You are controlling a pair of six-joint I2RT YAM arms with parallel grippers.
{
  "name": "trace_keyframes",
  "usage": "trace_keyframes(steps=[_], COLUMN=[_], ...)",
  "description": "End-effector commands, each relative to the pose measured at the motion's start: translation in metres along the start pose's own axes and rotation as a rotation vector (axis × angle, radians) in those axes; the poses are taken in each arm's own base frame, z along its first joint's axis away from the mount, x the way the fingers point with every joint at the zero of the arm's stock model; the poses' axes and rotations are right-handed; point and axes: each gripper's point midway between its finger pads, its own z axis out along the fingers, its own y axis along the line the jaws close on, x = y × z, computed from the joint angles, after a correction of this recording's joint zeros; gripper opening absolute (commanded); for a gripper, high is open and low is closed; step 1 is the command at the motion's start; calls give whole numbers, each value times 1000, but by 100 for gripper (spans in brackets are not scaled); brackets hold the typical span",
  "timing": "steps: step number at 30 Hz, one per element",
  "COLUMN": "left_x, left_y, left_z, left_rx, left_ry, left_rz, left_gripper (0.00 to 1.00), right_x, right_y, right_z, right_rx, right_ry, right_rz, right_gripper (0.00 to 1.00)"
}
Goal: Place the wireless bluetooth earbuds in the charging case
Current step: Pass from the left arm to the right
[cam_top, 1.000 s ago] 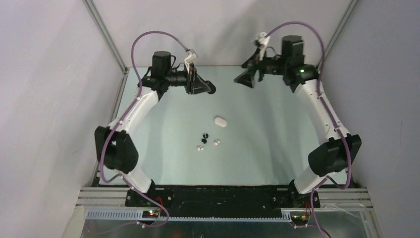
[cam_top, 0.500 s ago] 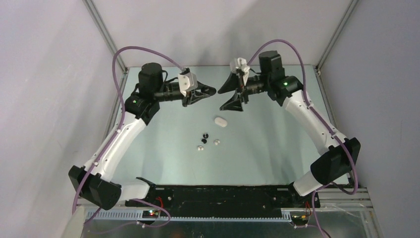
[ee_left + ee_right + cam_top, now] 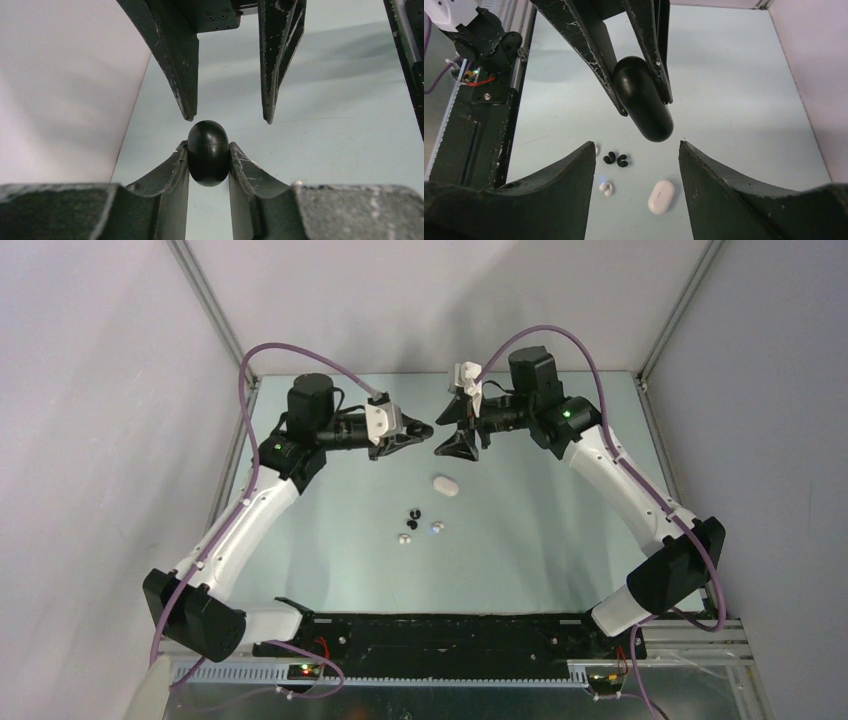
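Note:
My left gripper (image 3: 207, 146) is shut on a black oval charging case (image 3: 208, 152) and holds it above the table's far middle. My right gripper (image 3: 636, 144) is open and faces it tip to tip (image 3: 443, 437); the black case (image 3: 644, 100) hangs just ahead of its spread fingers. On the table below lie a white oval case (image 3: 445, 485), two black earbuds (image 3: 412, 517) side by side, and two white earbuds (image 3: 405, 537) (image 3: 437, 528). In the right wrist view the black earbuds (image 3: 616, 159), one white earbud (image 3: 605, 188) and the white case (image 3: 660, 196) show between my fingers.
The pale green table top (image 3: 540, 530) is framed by metal rails and grey walls. The black base plate (image 3: 450, 635) runs along the near edge. Purple cables (image 3: 290, 350) loop above both arms.
The right arm has swung inward over the far middle of the table, bringing the grippers nearly tip to tip. The left gripper has kept hold of the black case. The things on the table have not moved.

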Motion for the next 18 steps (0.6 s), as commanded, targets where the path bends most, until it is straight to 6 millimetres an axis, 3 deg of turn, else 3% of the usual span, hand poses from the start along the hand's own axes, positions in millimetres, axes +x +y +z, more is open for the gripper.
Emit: trace_keyframes(steps=[1, 8, 18], left_x=[-19, -20, -36], left_y=[0, -4, -5], left_z=[-6, -6, -8], left_rx=[-12, -4, 15], left_ry=[-36, -42, -77], left_rz=[35, -15, -89], left_gripper=[0, 0, 0], right_x=[-24, -22, -19], right_y=[-14, -3, 1], right_z=[-4, 7, 14], right_rx=[55, -36, -62], right_ry=[-33, -105, -107], right_rz=[-76, -55, -50], right_gripper=[65, 67, 55])
